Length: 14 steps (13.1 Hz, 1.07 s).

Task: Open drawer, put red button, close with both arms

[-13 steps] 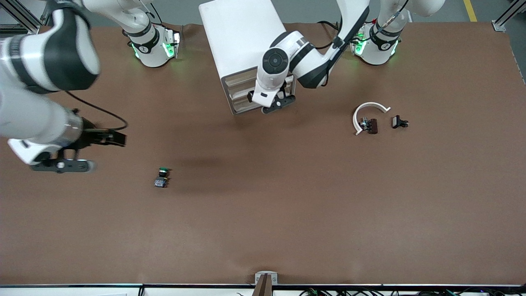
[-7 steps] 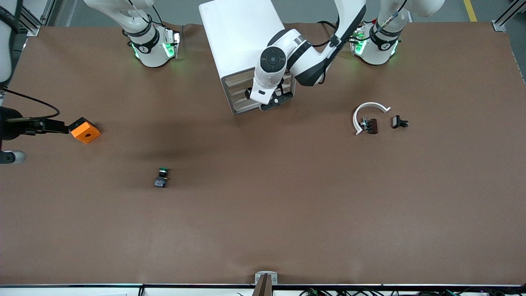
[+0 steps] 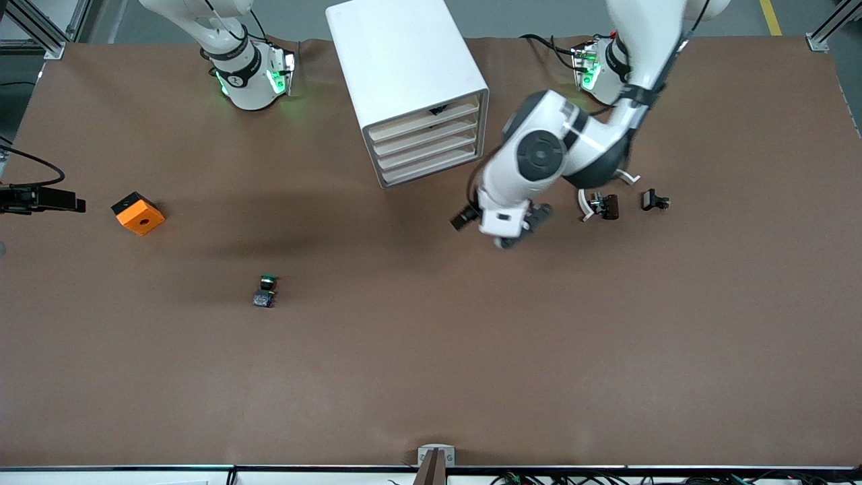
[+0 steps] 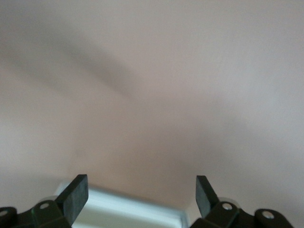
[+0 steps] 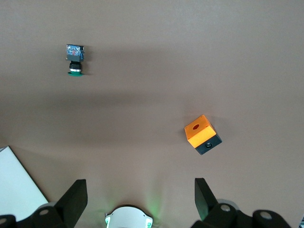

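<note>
The drawer [image 3: 425,116], top of four shallow beige fronts in a boxy white cabinet [image 3: 397,54], is seen upper centre of the front view, with a small black handle at its upper edge. The red button cannot be made out with certainty. The left gripper [image 3: 502,225] is held over bare brown matte tabletop [image 3: 431,364] at centre, fingers [image 4: 76,194] spread wide, nothing held. The right gripper [image 5: 141,199], at the front view's left edge, is also spread wide and empty. An orange cube [image 3: 138,213] with a round hole and a green-capped switch [image 3: 266,291] are seen lower on that side. A white curved piece [image 3: 587,202] is seen right of centre.
</note>
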Available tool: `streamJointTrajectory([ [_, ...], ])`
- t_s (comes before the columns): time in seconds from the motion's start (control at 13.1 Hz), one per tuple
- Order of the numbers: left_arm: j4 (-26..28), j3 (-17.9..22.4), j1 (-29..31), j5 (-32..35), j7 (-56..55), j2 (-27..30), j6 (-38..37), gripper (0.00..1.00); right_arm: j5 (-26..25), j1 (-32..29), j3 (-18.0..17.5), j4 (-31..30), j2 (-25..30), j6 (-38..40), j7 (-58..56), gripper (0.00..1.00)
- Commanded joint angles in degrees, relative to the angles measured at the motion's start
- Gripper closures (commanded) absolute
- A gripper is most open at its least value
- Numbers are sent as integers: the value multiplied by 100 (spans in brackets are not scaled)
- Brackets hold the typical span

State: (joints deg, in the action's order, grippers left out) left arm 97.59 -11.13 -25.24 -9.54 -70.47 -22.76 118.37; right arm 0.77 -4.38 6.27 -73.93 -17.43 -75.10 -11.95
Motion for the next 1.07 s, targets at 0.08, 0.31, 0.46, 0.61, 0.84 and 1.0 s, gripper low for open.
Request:
streamJointTrajectory([
  [0.08, -478, -47, 571, 584, 86, 254, -611, 0, -77, -80, -100, 343, 20, 66, 9, 0],
  [0.31, -487, -47, 1098, 962, 936, 649, -1059, 0, -78, -89, -91, 397, 46, 57, 262, 0],
  [0.46, -487, -47, 1459, 1208, 1508, 956, -1315, 0, -112, -45, -100, 563, 46, 101, 727, 0],
  [0.61, -487, -56, 1828, 1209, 2219, 1264, -1797, 0, -331, 16, -135, 617, 64, 136, 686, 0],
  [0.84, -496, -56, 2373, 1209, 2940, 1712, -2422, 0, -989, 489, -135, 643, 291, 470, 492, 0],
  [1.0, -487, -56, 2681, 1209, 3424, 2011, -2668, 0, -1395, 841, -126, 652, 380, 496, 492, 0],
])
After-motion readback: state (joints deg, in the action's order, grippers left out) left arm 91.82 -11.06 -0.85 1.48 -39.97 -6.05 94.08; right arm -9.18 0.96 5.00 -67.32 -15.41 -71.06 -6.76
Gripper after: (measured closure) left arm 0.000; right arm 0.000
